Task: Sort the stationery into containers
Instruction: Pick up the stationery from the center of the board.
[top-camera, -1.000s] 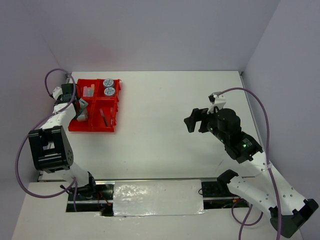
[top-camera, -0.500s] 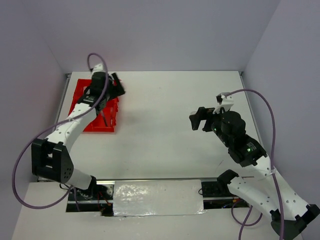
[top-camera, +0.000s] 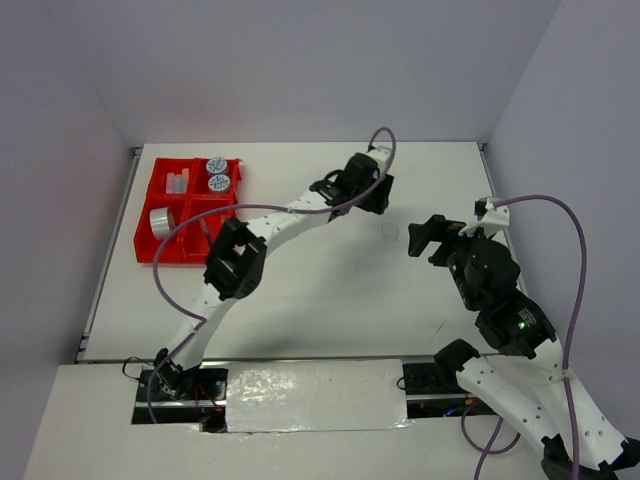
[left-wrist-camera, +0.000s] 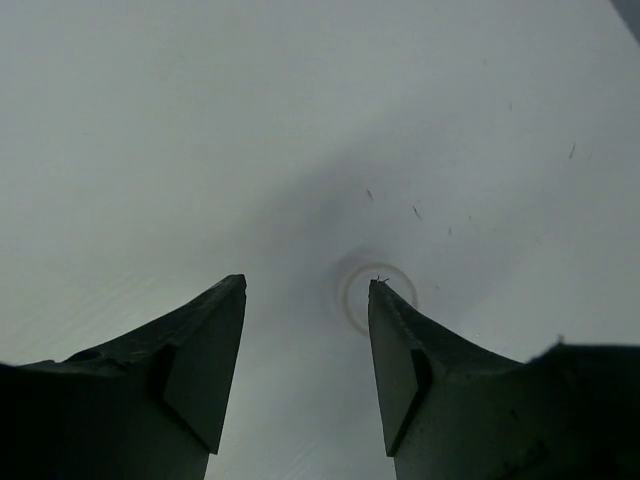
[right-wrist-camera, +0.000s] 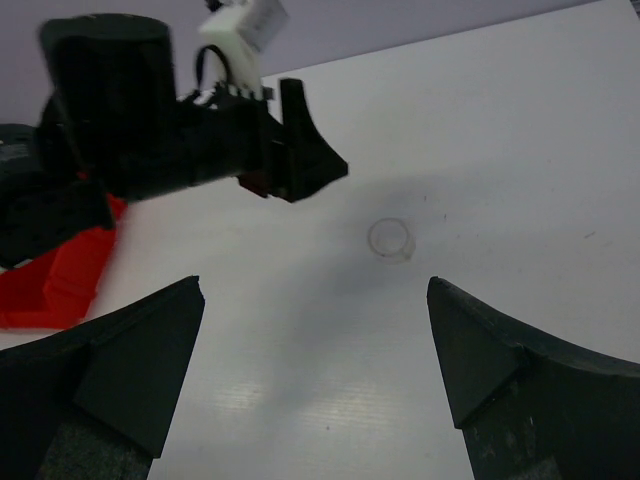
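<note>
Red plastic tray (top-camera: 170, 258) sits at the table's (top-camera: 300, 300) far left, no longer covered by the arm that hung over it a second ago. Its far-right compartment holds two tubs (top-camera: 215, 166), its far-left one short markers (top-camera: 177, 183), and its near-left one a silver tape (top-camera: 158, 222). The near-right compartment is partly hidden by the left arm's elbow.

In that second the left arm has swung clear of the tray and reached right, across to the far middle of the table. The left gripper (left-wrist-camera: 305, 290) now hangs there with its jaws parted and nothing between them. Its wrist view shows them aimed at a clear tape (top-camera: 391, 231), which lies flat on the bare table just beyond the fingertips and is not yet touched.

To the right of that ring, the right gripper (right-wrist-camera: 315, 285) has drifted slightly right. It waits with jaws spread wide and empty, facing the ring from the other side, well apart from it.

The move suggests that the tray drop-off is finished and the next pickup has begun. The clear tape looks like the last piece outside the tray, so the sort appears close to done. Being thin, see-through and flat on the table, the ring may be awkward to pinch. With both grippers near it, the arms could also crowd each other.
</note>
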